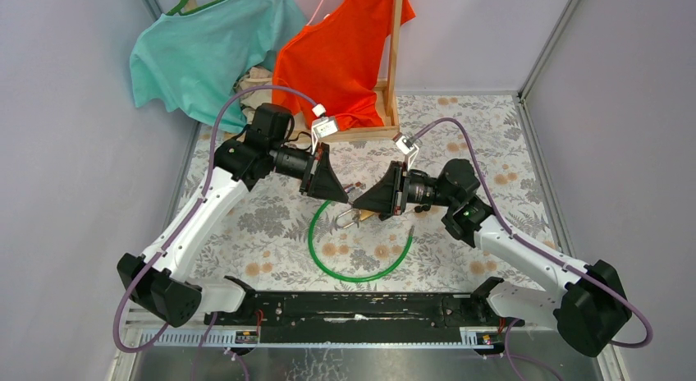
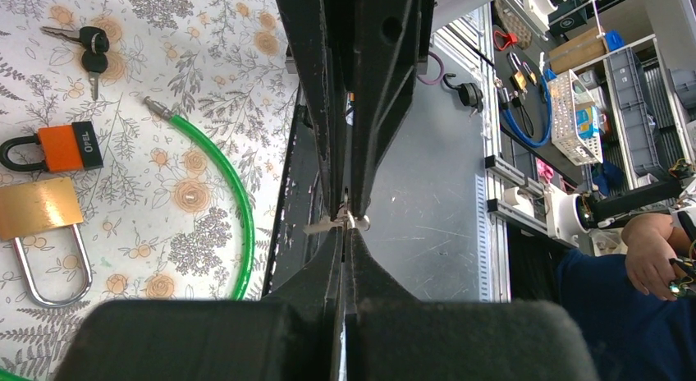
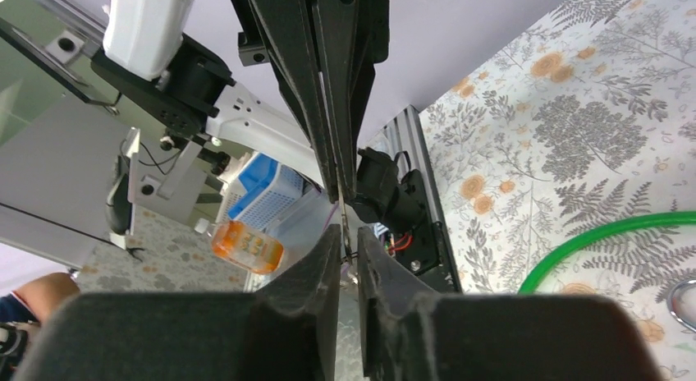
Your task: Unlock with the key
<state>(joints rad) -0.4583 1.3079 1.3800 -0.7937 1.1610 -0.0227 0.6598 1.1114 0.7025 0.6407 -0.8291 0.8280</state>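
top external: both arms bend inward, tips nearly meeting mid-frame above the green cable (image 1: 311,237). the left pincer (image 2: 349,223) is clamped on a small silver key (image 2: 318,228). the brass padlock (image 2: 39,207) lies flat on the worktop (image 2: 164,69), lower left of the left wrist view, apart from the tips. the right pincer (image 3: 345,233) shows a slim gap; i cannot tell whether it grips anything.

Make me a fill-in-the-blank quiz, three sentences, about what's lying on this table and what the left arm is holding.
1. The left fingers are shut on a small silver ____.
2. Beside the brass padlock lies a smaller padlock whose body is black and ____.
3. The colour of the cable looped on the table is ____.

Missing words: key; orange; green.
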